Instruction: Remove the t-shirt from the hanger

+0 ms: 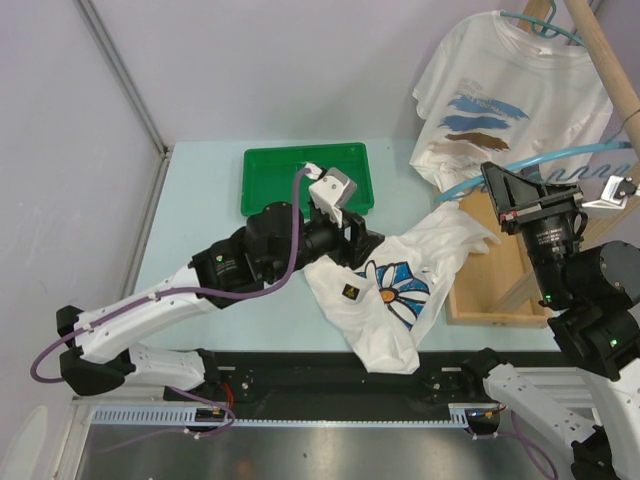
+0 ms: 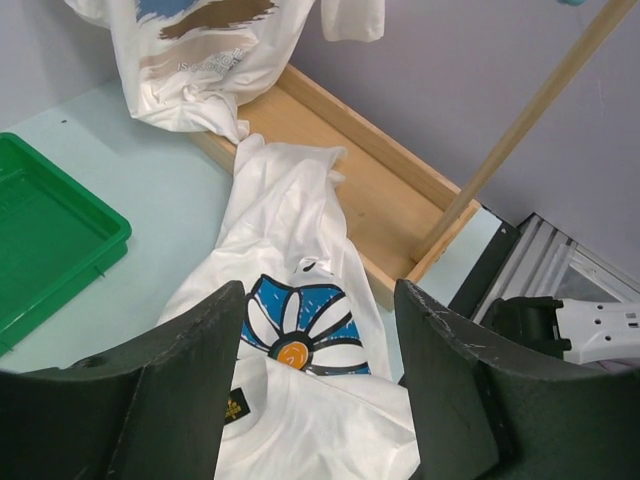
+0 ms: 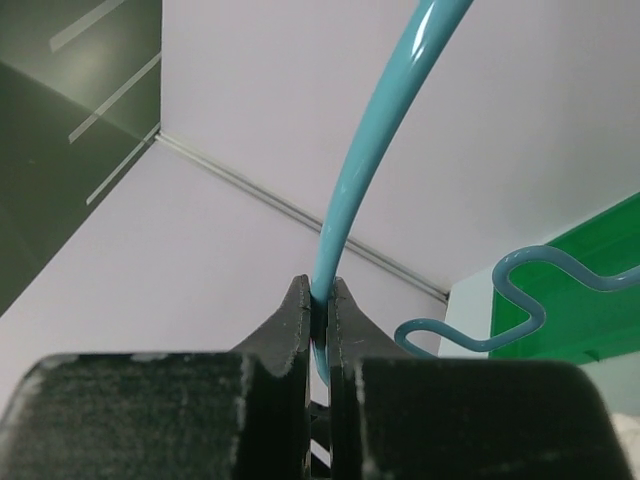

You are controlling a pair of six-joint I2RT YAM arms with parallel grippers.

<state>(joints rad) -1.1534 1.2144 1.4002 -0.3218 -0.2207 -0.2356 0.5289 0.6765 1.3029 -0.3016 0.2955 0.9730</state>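
**Item 1: white short-sleeved t-shirt with a blue daisy print** (image 1: 395,285)
- Location: it lies crumpled on the pale blue-green desk (image 1: 200,220) in front of my left arm. One end is drawn up onto the lip of the shallow wooden base tray (image 1: 490,285).
- It looks free of the hanger.
- Handling (my judgement): light, limp and soft. It will sag, bunch and trail rather than keep its shape, and nothing in it is fragile.
- Where to take hold: I would pinch a raised fold or a hem edge. Flat cloth may slide out from under the pads.
- Markings: a small black square label with a gold mark (image 2: 233,410) sits beside the daisy. It is too small to read.

**Item 2: thin teal wire hanger** (image 3: 345,185)
- Location: held aloft at the right, well above the shirt.
- Handling (my judgement): stiff, smooth and slender, so it is likely to swivel in a pinch.
- No writing is visible.

**Tools**
- Left tool (image 1: 362,243): spread wide and holding nothing, high above the desk.
- Right tool (image 3: 320,300): pressed together, pinching the hanger wire.

**Also present**
- A green plastic tray (image 1: 290,170).
- A second white t-shirt with blue and brown brush strokes (image 1: 510,100), hanging on the rack. There is a line of print beneath the strokes, but it is illegible.
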